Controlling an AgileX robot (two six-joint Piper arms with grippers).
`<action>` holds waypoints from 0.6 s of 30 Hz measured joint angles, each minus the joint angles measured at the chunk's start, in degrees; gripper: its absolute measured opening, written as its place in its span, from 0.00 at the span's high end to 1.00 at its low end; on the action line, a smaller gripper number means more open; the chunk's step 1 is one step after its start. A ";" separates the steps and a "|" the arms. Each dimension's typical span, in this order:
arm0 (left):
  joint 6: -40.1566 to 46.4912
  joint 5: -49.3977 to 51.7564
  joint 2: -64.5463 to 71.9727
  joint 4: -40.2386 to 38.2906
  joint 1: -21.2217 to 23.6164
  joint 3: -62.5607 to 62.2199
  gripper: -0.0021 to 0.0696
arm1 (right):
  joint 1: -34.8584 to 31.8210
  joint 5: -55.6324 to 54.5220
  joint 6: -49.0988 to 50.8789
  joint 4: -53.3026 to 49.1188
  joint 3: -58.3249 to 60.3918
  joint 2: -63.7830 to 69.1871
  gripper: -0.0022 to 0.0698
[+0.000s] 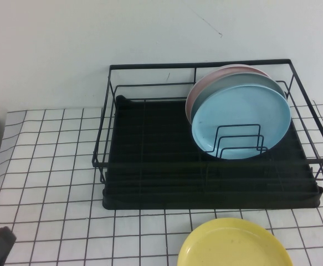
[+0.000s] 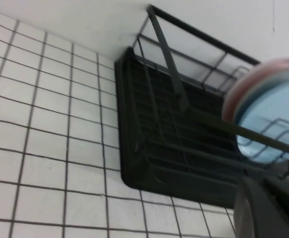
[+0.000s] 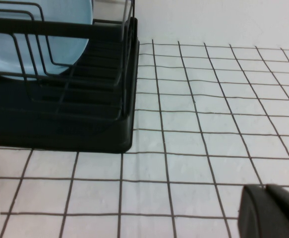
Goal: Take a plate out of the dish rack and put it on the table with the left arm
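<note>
Plate (image 1: 241,119) is held upright in dish rack (image 1: 150,183), well apart from the closed, empty left gripper (image 2: 268,208); right gripper (image 3: 270,210) is also closed and empty.

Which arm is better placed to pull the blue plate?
Left. Its shut left claw views the dish rack and blue plate; the right claw hangs over bare table.
</note>
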 joint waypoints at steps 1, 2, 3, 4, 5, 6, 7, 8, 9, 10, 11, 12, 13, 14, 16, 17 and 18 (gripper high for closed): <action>1.39 2.35 3.51 0.00 0.00 -2.85 0.98 | 0.00 0.00 0.00 0.00 0.00 0.00 0.97; 2.95 4.18 6.48 0.00 0.00 -5.15 0.98 | 0.00 0.00 0.00 0.00 0.00 0.00 0.97; 5.28 6.31 10.30 -0.29 0.00 -8.06 0.98 | 0.00 0.00 0.00 0.00 0.00 0.00 0.97; 8.59 8.28 14.15 -1.14 0.00 -10.92 0.98 | 0.00 0.00 0.00 0.00 0.00 0.00 0.97; 12.54 10.01 17.91 -2.44 0.00 -13.70 0.98 | 0.00 0.00 0.00 0.00 0.00 0.00 0.97; 16.84 11.46 21.53 -4.41 0.00 -16.31 0.98 | 0.00 0.00 0.00 0.00 0.00 0.00 0.97; 21.35 12.82 25.04 -6.88 0.00 -18.76 0.98 | 0.00 0.00 0.00 0.00 0.00 0.00 0.97; 24.19 13.68 27.85 -8.60 0.00 -20.61 0.98 | 0.00 0.00 0.00 0.00 0.00 0.00 0.97; 28.98 14.78 31.45 -11.63 -0.10 -22.77 0.98 | 0.00 0.00 0.00 0.00 0.00 0.00 0.97; 34.54 15.91 34.93 -15.41 -0.22 -24.78 0.98 | 0.00 0.00 0.00 0.00 0.00 0.00 0.97; 37.95 16.21 38.26 -17.83 -0.59 -26.73 0.98 | 0.00 0.00 0.00 0.00 0.00 0.00 0.97; 41.80 16.49 40.84 -20.01 -1.13 -28.26 0.98 | 0.00 0.00 0.00 0.00 0.00 0.00 0.97; 45.07 16.63 43.98 -22.16 -2.09 -30.17 0.98 | 0.00 0.00 0.00 0.00 0.00 0.00 0.97; 47.66 16.63 47.08 -23.53 -3.35 -32.14 0.98 | 0.00 0.00 0.00 0.00 0.00 0.00 0.97; 50.91 15.98 52.65 -24.74 -6.15 -35.78 0.98 | 0.00 0.00 0.00 0.00 0.00 0.00 0.97; 52.32 15.69 55.73 -24.96 -7.88 -37.86 0.98 | 0.00 0.00 0.00 0.00 0.00 0.00 0.97; 53.34 15.43 59.03 -25.07 -9.58 -39.96 0.98 | 0.00 0.00 0.00 0.00 0.00 0.00 0.97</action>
